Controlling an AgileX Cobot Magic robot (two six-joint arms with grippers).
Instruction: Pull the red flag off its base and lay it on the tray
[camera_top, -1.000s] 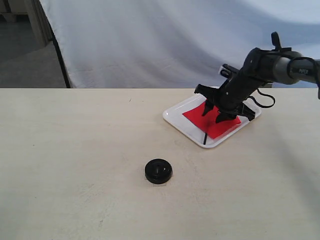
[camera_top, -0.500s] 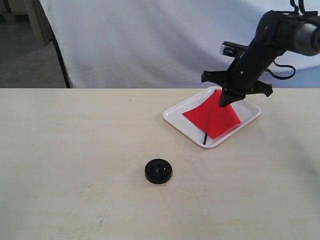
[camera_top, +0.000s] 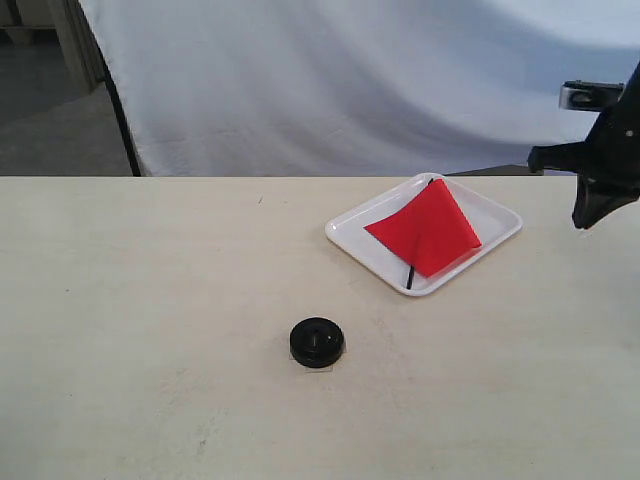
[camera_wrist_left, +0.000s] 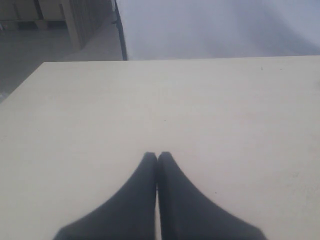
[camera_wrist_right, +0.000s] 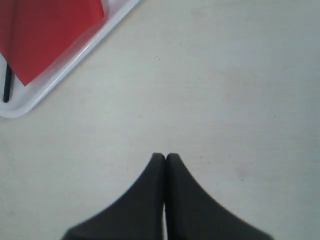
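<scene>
The right gripper (camera_wrist_right: 165, 156), fingers pressed together and holding nothing, has pulled away from the tray (camera_top: 497, 216) toward the table's right side. The red flag (camera_top: 425, 228) now lies released on the tray, well apart from the base (camera_top: 317, 342), so the task looks complete. The left gripper (camera_wrist_left: 157, 156) is likewise closed. The frame edge cuts off the right arm, and cloth hides most of the pole.

The left gripper (camera_wrist_left: 157, 155) and right gripper (camera_wrist_right: 165, 156) are matte black, smooth and curved, tapering to narrow points.

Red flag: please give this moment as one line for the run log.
red flag: lying flat on tray | base: alone on table | right gripper: shut, beside tray | left gripper: shut, holding nothing
</scene>
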